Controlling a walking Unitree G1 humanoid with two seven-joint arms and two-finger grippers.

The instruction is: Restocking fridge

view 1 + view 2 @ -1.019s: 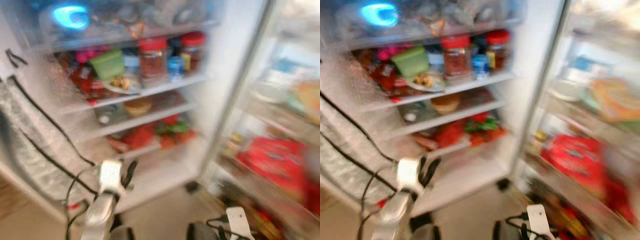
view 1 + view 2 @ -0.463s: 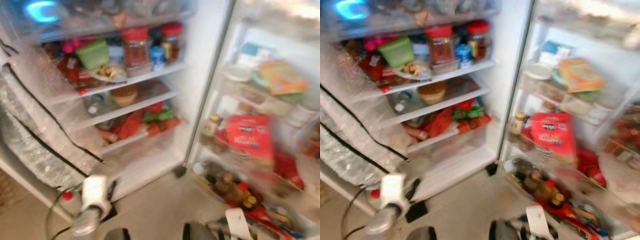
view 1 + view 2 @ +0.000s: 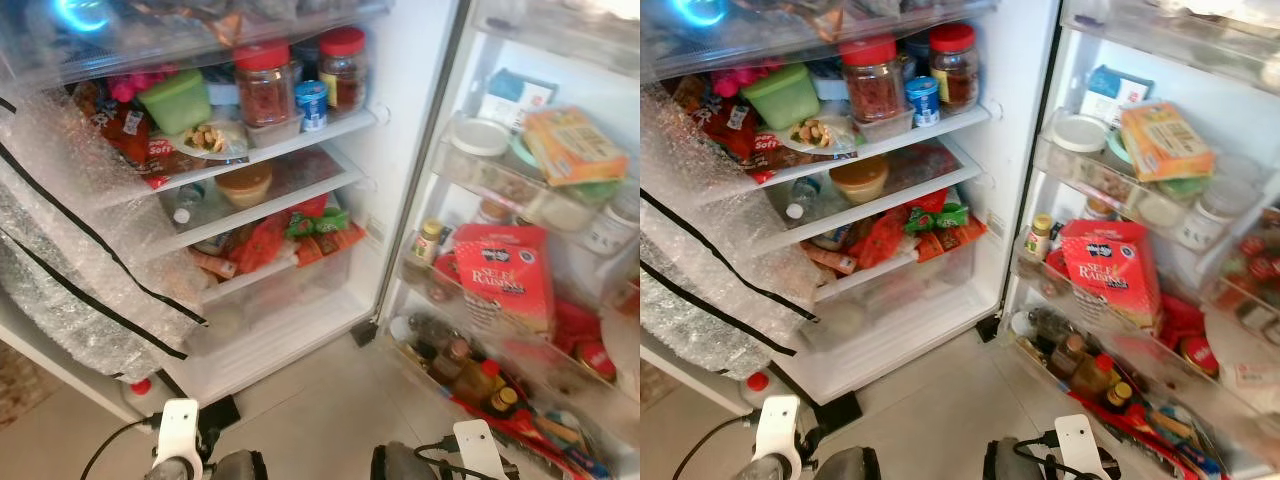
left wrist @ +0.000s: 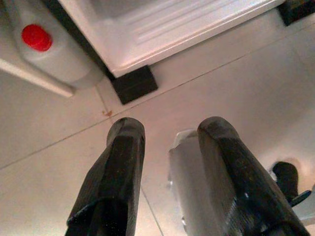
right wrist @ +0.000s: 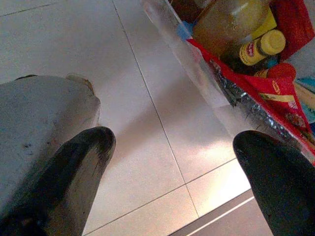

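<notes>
From the head views, the open fridge [image 3: 400,110] stands ahead, its shelves full: 2 red-lidded jars [image 3: 265,85] and a green tub [image 3: 177,100] up top, a red flour bag [image 3: 1108,270] in the door.

Left wrist: the left hand [image 4: 167,132], spread and empty, hangs over floor tiles [image 4: 49,162] near a red-capped bottle [image 4: 47,46].

Right wrist: the right hand [image 5: 172,147], spread wide, hangs beside the door's bottom rack [image 5: 197,73].

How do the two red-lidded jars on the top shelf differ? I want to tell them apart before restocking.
The left jar is wider and holds reddish, flaky contents; the right jar is narrower, with darker brown contents. The left jar sits nearer the shelf's front edge, and the right jar stands further back, beside the fridge wall. Both are clear, upright and capped with red lids, with a small blue can between them.
</notes>
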